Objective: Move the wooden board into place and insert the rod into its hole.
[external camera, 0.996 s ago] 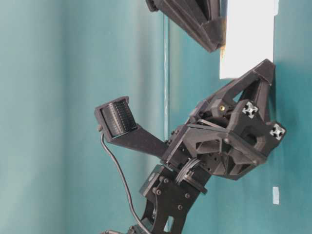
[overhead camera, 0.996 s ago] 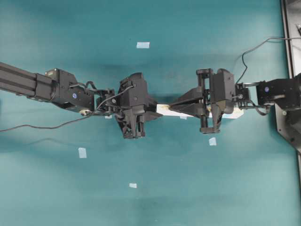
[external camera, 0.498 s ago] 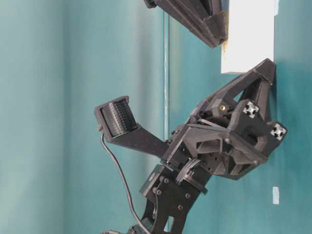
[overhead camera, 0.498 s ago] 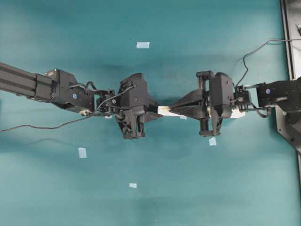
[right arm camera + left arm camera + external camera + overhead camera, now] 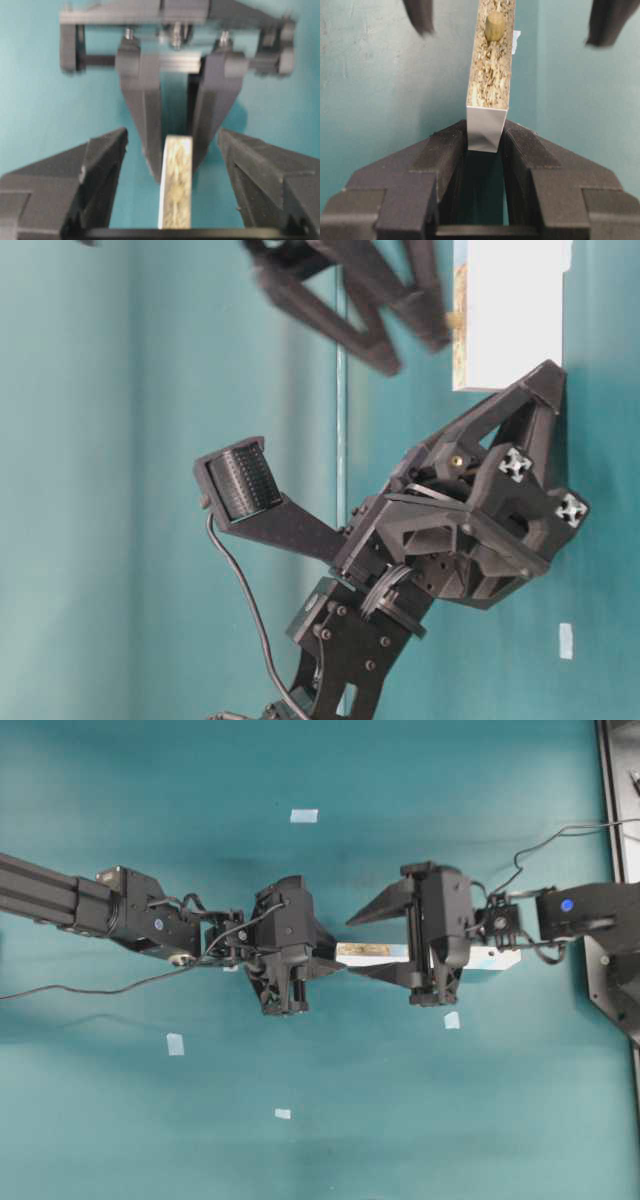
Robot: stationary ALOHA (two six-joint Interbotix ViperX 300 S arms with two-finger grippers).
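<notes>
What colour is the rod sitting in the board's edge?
Tan-beige, the rod shows best in the left wrist view, in the wooden board.

Wooden board [image 5: 490, 75]: rough speckled chipboard edge, smooth white faces. Rod [image 5: 495, 26]: smooth tan wood. Left gripper [image 5: 485, 145]: matt black plastic.

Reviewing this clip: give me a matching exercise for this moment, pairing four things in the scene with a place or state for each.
Things:
1. left gripper
2. right gripper
3. rod
4. tape squares

Places or states:
A. flat on the teal table, apart from the arms
B. shut on one end of the wooden board
C. standing in the board's rough upper edge
D. fingers spread wide on either side of the board, not touching it

Pairs: 1-B, 2-D, 3-C, 4-A
</notes>
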